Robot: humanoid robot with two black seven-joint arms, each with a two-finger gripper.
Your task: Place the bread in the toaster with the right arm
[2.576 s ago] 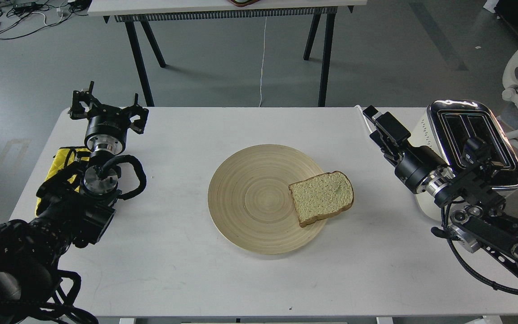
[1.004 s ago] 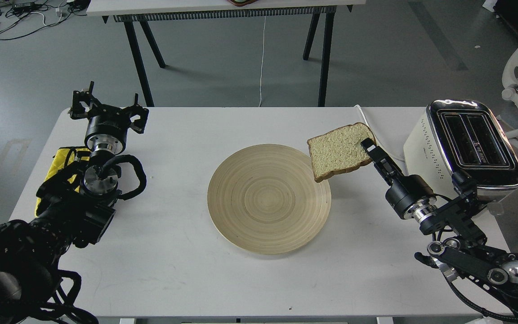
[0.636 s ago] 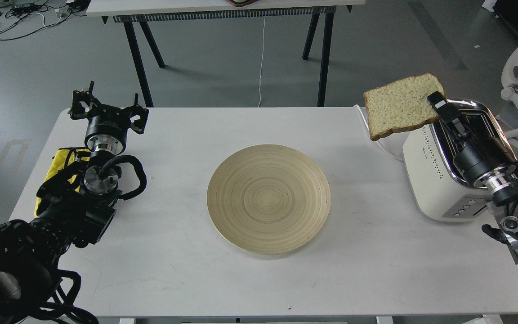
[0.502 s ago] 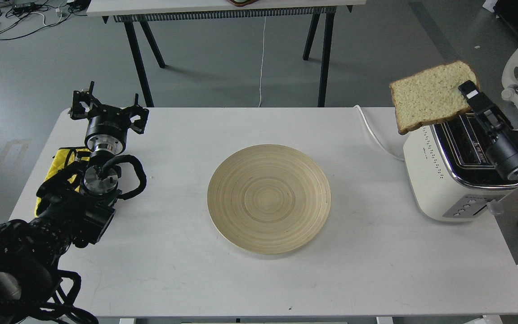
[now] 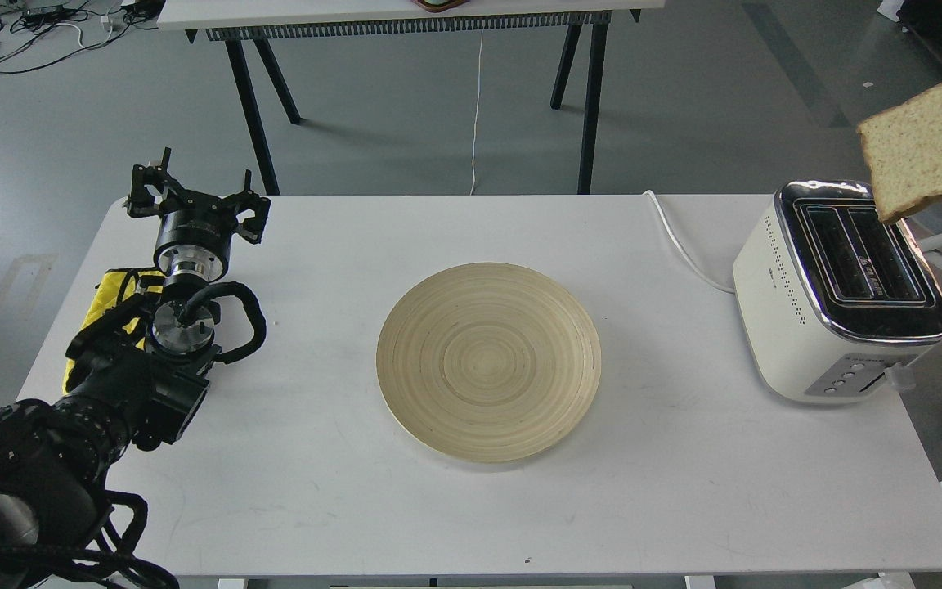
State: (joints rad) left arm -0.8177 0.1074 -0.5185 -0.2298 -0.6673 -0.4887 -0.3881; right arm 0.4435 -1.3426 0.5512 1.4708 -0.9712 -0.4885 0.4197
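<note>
The bread [image 5: 929, 147], a pale tan slice with a brown crust, hangs in the air at the right edge, above and just right of the toaster's far end. What holds it is outside the view, and my right arm and gripper do not show. The toaster [image 5: 814, 303] is cream-white with a chrome top and stands at the table's right end. Both black slots [image 5: 859, 254] are open and nothing is in them. My left gripper [image 5: 197, 196] is open and empty at the table's far left corner.
A round wooden plate [image 5: 487, 360] lies bare at the middle of the white table [image 5: 356, 507]. The toaster's white cable [image 5: 684, 245] runs off the far edge. A yellow cloth [image 5: 115, 286] lies under my left arm.
My right gripper took the bread off the plate and carried it up and right, past the toaster's top. The gripper and arm have now left the view. The left arm has not moved.
</note>
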